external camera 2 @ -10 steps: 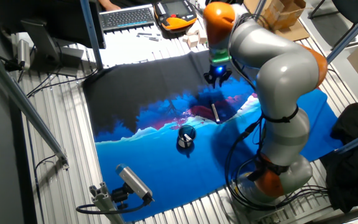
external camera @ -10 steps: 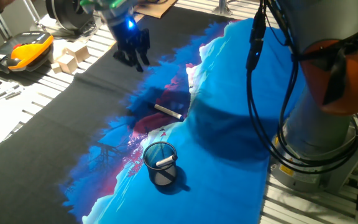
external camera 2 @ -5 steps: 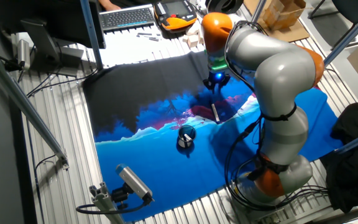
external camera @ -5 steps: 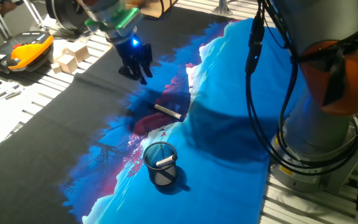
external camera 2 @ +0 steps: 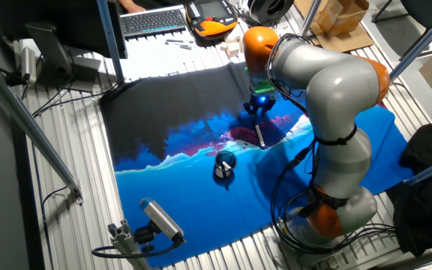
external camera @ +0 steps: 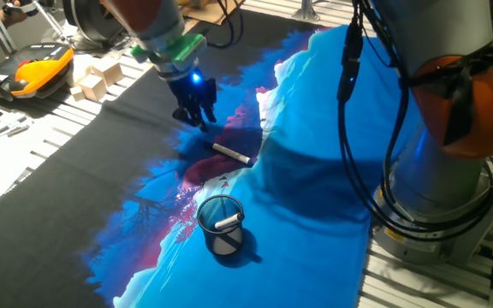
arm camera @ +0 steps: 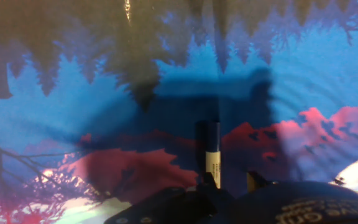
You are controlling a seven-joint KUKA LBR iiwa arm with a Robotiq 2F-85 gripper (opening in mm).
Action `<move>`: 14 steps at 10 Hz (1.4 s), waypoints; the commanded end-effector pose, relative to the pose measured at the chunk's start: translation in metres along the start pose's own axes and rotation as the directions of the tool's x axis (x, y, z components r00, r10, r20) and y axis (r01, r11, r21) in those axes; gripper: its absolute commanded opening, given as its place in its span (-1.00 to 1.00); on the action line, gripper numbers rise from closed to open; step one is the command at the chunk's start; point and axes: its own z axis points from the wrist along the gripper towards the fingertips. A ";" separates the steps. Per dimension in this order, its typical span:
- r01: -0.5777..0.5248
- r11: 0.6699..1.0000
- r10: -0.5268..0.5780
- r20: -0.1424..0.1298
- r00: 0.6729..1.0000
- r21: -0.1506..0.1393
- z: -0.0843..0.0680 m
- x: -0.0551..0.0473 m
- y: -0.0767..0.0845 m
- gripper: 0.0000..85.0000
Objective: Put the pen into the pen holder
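The pen lies flat on the blue and red printed cloth, a whitish barrel with a dark end. In the hand view the pen points away from me, dark end farthest, just beyond the dark hand parts along the bottom edge. My gripper hangs a short way up and to the left of the pen, fingers pointing down, open and holding nothing. From the other fixed view the gripper stands just behind the pen. The pen holder, a small dark cup with a bluish rim, stands upright nearer the front.
A short white stick leans inside the cup. An orange and black pendant and wooden blocks lie off the cloth at the left. The arm's base and cables stand to the right. A keyboard sits beyond the cloth.
My gripper has moved down and to the right, from the black part of the cloth towards the pen. Pen, cup and white stick have not moved.
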 end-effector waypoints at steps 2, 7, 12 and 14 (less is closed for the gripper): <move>0.014 1.000 -0.014 -0.004 1.000 -0.004 0.008 -0.001 0.001 -0.20; 0.025 0.999 -0.025 0.018 1.000 -0.019 0.037 -0.004 0.000 -0.20; 0.020 0.999 -0.019 0.041 0.999 -0.031 0.052 -0.001 -0.003 0.20; 0.008 0.999 -0.006 0.046 0.999 -0.039 0.057 -0.002 -0.004 0.20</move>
